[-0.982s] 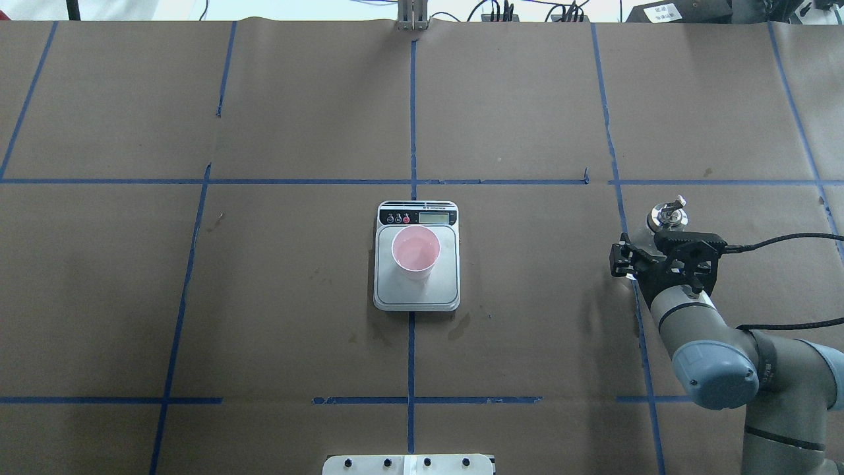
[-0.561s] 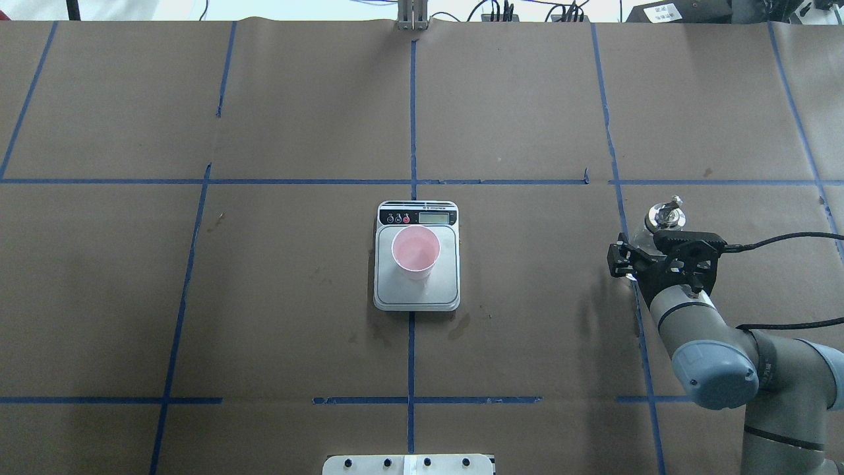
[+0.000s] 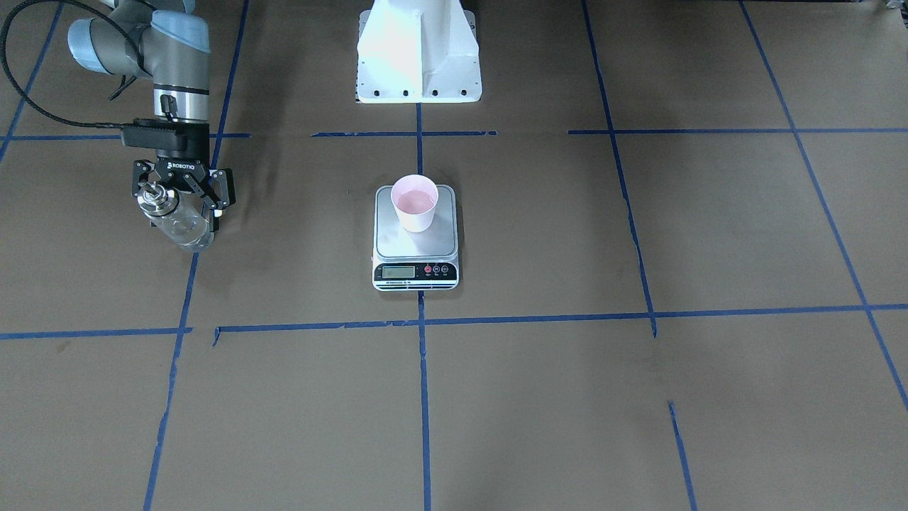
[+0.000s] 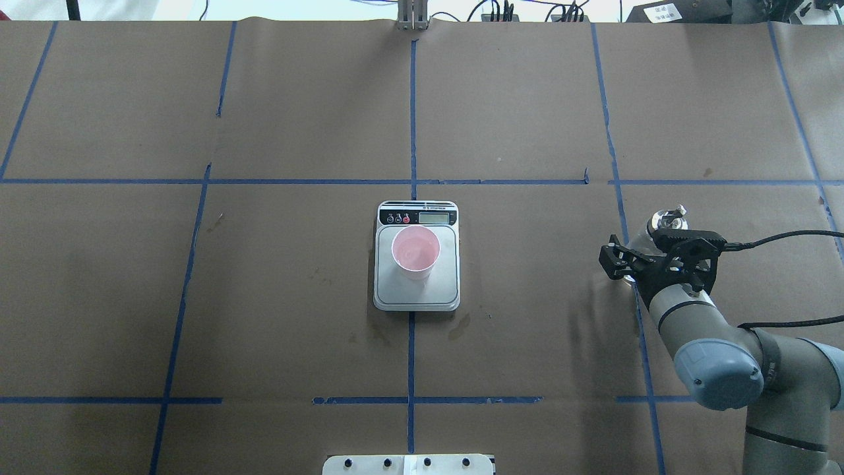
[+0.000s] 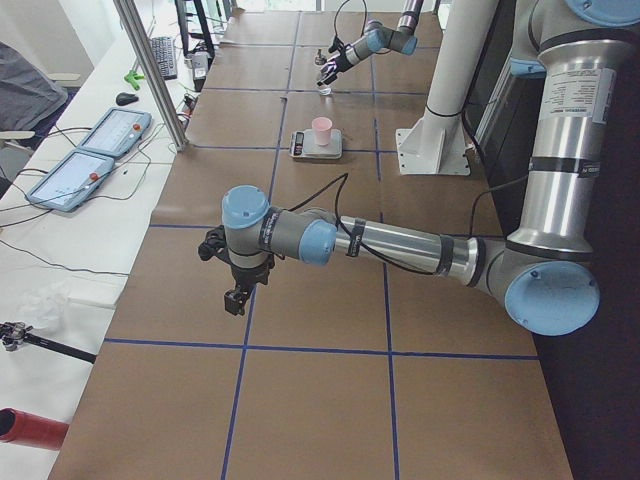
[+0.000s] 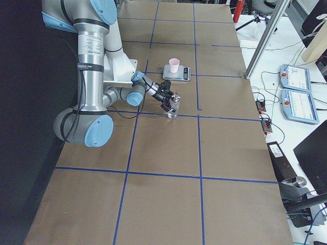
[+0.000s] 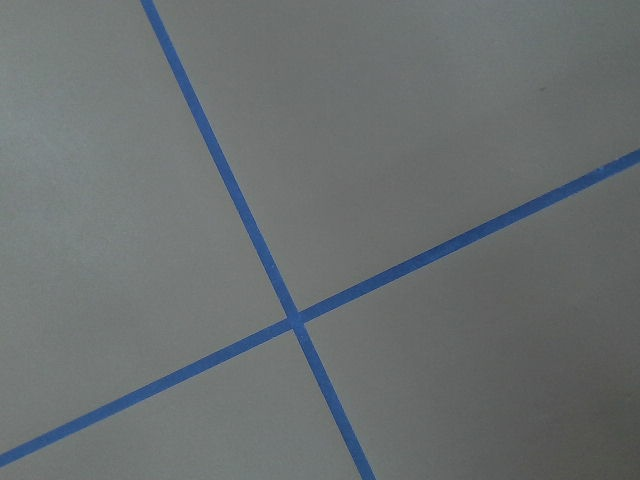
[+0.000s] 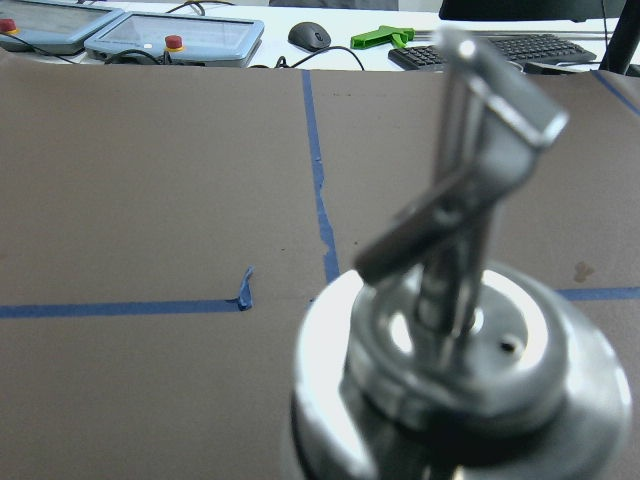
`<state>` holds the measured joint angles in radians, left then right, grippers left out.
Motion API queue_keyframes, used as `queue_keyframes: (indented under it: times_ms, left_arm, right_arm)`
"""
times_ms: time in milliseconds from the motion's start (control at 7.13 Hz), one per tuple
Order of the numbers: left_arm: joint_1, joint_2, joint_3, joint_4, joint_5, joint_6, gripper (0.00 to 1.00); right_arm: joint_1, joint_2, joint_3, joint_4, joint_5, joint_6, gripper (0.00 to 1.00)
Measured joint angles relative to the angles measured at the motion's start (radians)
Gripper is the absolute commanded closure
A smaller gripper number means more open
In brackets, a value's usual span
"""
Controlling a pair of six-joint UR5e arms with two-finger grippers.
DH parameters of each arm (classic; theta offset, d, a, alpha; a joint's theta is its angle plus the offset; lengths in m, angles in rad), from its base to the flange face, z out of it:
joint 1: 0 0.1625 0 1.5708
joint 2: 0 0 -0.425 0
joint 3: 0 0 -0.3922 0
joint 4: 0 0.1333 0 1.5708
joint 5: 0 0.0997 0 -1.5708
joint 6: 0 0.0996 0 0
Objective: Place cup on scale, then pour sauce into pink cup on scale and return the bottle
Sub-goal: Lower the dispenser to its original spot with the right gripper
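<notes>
The pink cup [image 3: 415,202] [image 4: 415,251] stands upright on the steel platform of the scale [image 3: 415,273] [image 4: 417,293] at the table's middle. I cannot make out any sauce in it. The clear glass bottle [image 3: 181,223] [image 4: 666,221] stands on the paper at my right side, and its metal spout [image 8: 460,200] fills the right wrist view. My right gripper [image 3: 181,202] [image 4: 639,254] is open, with its fingers spread wide on either side of the bottle. My left gripper [image 5: 235,300] hangs over bare paper far to the left; I cannot tell its state.
The white robot base [image 3: 418,57] sits behind the scale. Blue tape lines [image 7: 295,320] cross the brown paper. A black cable [image 4: 784,237] trails from the right wrist. Tablets and a keyboard [image 8: 520,50] lie beyond the table's far edge.
The right gripper's fingers have spread apart from the bottle, and the wrist has drawn back slightly. The cup and the scale have not moved.
</notes>
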<state>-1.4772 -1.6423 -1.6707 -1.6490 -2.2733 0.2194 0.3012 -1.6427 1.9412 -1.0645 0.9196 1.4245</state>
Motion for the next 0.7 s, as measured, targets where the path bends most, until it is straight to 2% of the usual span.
queue_keyframes:
  times_ms: [280, 701]
  left_arm:
    - [0.000, -0.003, 0.002, 0.000, 0.000, 0.000, 0.00]
    - [0.000, -0.011, 0.003, 0.000, 0.000, -0.001, 0.00]
  right_arm:
    - [0.005, -0.019, 0.032, -0.006, 0.070, 0.000, 0.00]
    - [0.006, -0.051, 0.038, -0.008, 0.091, -0.002, 0.00]
